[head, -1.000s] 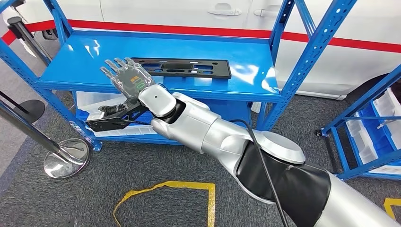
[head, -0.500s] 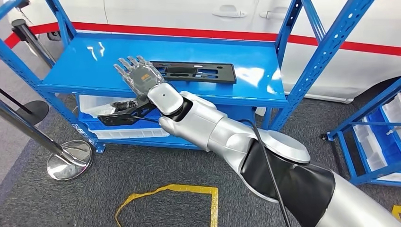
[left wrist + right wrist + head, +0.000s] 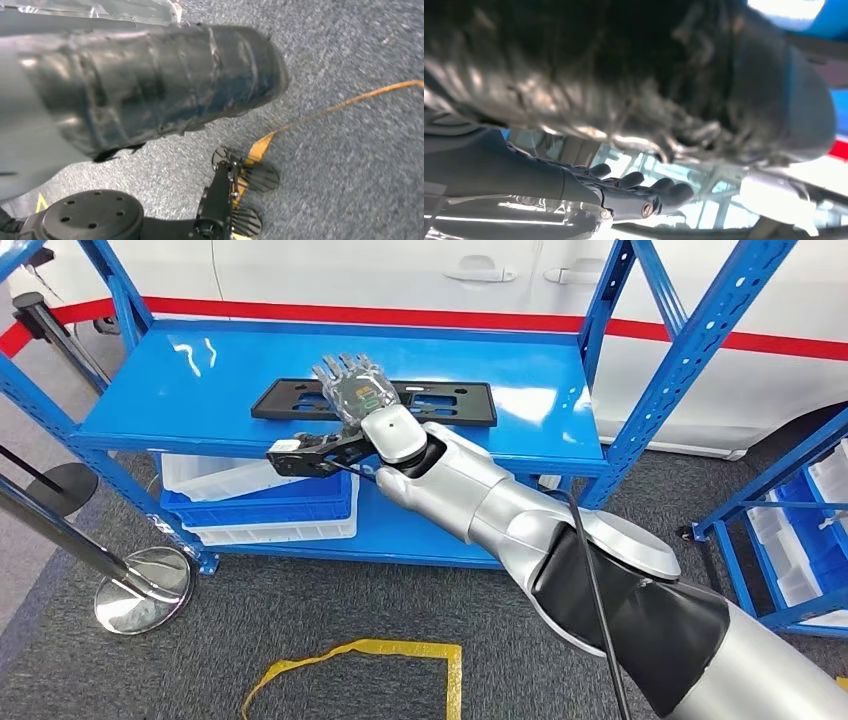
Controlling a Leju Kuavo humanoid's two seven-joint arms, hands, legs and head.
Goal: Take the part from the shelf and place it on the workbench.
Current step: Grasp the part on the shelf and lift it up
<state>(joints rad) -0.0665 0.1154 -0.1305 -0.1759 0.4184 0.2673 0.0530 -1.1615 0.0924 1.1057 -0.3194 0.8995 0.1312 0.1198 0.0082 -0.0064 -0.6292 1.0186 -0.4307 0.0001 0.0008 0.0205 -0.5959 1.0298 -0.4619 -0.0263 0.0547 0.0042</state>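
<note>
One flat black part (image 3: 375, 400) lies on the blue shelf (image 3: 150, 400), its long axis running side to side; the right robot hand (image 3: 352, 385) hovers over its middle, fingers spread and holding nothing; I judge a straight descent suffices.

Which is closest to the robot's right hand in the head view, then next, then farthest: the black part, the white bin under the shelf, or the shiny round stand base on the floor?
Measured from the right hand:
1. Black part: on the shelf top, right under the hand.
2. White bin: lower shelf, below and left.
3. Shiny round stand base: on the floor, far left.
</note>
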